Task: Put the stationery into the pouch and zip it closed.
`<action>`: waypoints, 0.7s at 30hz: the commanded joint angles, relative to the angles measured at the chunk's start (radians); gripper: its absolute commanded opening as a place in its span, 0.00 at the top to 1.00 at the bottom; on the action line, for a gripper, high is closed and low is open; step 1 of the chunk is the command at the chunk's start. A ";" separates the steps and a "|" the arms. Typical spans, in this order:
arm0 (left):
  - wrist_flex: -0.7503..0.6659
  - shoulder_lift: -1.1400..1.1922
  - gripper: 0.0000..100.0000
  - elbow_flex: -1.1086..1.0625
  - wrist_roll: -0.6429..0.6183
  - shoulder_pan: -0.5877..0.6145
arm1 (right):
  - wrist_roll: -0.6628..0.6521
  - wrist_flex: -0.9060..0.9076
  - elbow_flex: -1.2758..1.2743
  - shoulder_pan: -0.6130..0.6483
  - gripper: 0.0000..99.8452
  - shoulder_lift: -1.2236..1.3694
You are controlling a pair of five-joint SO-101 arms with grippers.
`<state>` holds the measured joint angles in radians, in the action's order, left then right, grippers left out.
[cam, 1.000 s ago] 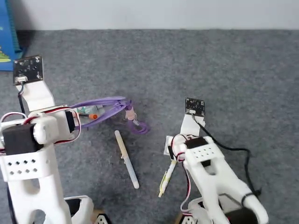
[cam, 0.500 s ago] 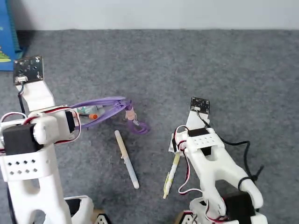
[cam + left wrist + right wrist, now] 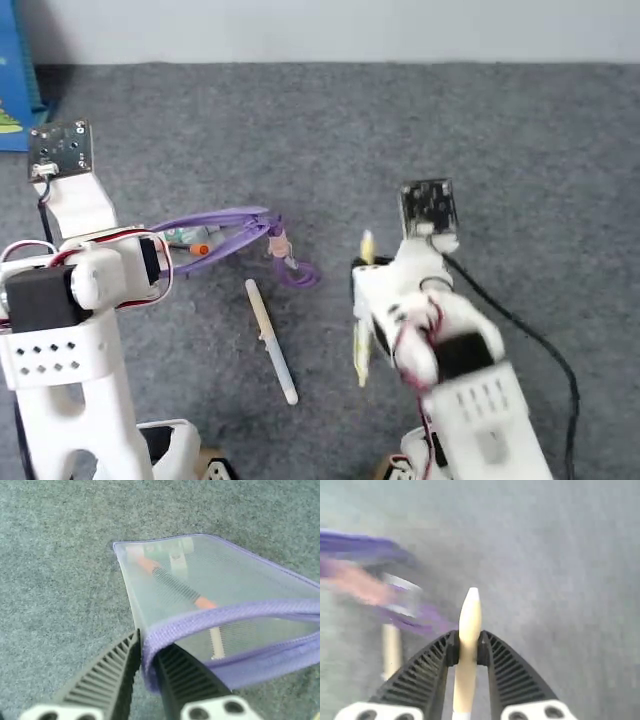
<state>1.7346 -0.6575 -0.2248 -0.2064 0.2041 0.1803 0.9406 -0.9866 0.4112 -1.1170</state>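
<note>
The clear pouch [image 3: 215,238] with purple edging lies left of centre, mouth toward the middle; an orange-tipped pen [image 3: 172,580] and other items show through it. My left gripper [image 3: 147,642] is shut on the pouch's purple rim [image 3: 150,655], and sits at the pouch's left end [image 3: 160,255] in the high view. My right gripper [image 3: 468,645] is shut on a cream-yellow pen [image 3: 469,612], held off the table right of the pouch's zip pull [image 3: 284,252]. That pen [image 3: 363,345] points away from the arm bases. A second cream pen [image 3: 270,342] lies on the carpet between the arms.
Grey carpet [image 3: 520,150] covers the table, with open room at the back and right. A blue object [image 3: 12,90] stands at the far left edge. A black cable [image 3: 540,345] trails from the right arm.
The right arm has lifted its pen off the carpet and swung it forward and up, toward the pouch's mouth. The left arm and the pouch have not moved.
</note>
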 commanded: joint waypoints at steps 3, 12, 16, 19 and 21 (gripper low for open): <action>0.017 -0.003 0.99 0.004 -0.005 0.003 | -0.046 -0.001 0.091 0.177 0.99 -0.239; 0.017 -0.003 0.99 0.004 -0.005 0.003 | -0.048 -0.381 0.146 0.277 0.99 -0.260; 0.017 -0.003 0.99 0.004 -0.005 0.003 | -0.044 -0.570 0.135 0.306 0.99 -0.246; 0.017 -0.003 0.99 0.004 -0.005 0.003 | -0.044 -0.725 0.101 0.318 0.99 -0.194; 0.017 -0.003 0.99 0.004 -0.005 0.003 | -0.044 -0.837 0.071 0.318 0.99 -0.140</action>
<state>1.7346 -0.6575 -0.2248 -0.2064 0.2041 0.1419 0.2624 -0.9037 0.7211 -1.3257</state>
